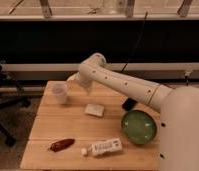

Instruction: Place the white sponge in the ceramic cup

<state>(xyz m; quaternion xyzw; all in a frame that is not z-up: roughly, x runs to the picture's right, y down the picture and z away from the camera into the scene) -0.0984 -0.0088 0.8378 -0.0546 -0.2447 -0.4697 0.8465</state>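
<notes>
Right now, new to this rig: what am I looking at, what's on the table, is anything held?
One camera view, looking down on a wooden table; the camera's mount is unknown. The big white shape is a robot arm reaching in from the right. Its pincer is at the arm's far end, just right of the cup. On the table: cup, white sponge in the middle, green bowl, white tube, small red object. The sponge lies flat there, not held.
</notes>
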